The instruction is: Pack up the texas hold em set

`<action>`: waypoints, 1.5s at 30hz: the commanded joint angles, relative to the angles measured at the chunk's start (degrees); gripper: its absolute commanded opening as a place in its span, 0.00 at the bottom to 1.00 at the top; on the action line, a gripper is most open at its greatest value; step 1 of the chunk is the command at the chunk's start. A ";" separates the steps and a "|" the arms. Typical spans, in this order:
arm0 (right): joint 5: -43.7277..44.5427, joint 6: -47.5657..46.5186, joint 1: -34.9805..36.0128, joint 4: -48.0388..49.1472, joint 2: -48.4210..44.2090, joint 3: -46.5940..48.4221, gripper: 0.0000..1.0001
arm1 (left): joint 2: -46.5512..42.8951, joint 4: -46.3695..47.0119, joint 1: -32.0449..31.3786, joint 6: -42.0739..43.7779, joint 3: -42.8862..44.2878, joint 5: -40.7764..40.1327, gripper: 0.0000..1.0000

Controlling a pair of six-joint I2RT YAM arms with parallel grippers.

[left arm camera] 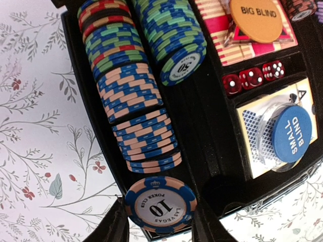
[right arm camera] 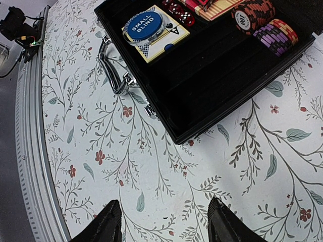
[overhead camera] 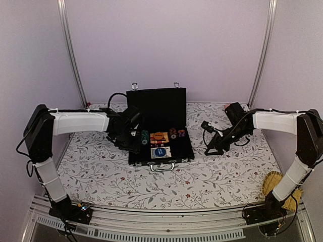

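Note:
The black briefcase (overhead camera: 182,151) lies open mid-table, lid upright, silver handle (overhead camera: 162,167) facing me. My left gripper (overhead camera: 135,142) is at its left end, shut on a blue and peach "10" chip (left arm camera: 160,204), held above the case's corner beside rows of chips (left arm camera: 136,96). The left wrist view also shows the orange BIG BLIND disc (left arm camera: 257,17), red dice (left arm camera: 252,77), the blue SMALL BLIND disc (left arm camera: 293,133) and cards (left arm camera: 252,132). My right gripper (overhead camera: 208,150) hangs open and empty over the cloth, right of the case (right arm camera: 217,85).
A floral cloth (overhead camera: 202,184) covers the table. A woven yellow straw item (overhead camera: 275,184) lies at the near right by the right arm's base. Metal frame posts (overhead camera: 70,50) stand at the back corners. A rail (right arm camera: 30,166) runs along the near edge.

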 commanded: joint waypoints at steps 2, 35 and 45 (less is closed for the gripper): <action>-1.33 0.19 -0.31 -0.44 0.69 -0.11 0.59 | 0.70 0.18 -0.74 -0.21 -0.15 -1.31 0.35; -1.07 0.32 -0.30 -0.61 1.47 -0.15 0.59 | 2.91 1.24 0.54 2.02 0.86 -2.32 0.52; -0.62 0.54 -0.25 -1.86 0.03 2.55 0.60 | -7.27 -1.89 0.65 2.91 2.46 -2.83 0.54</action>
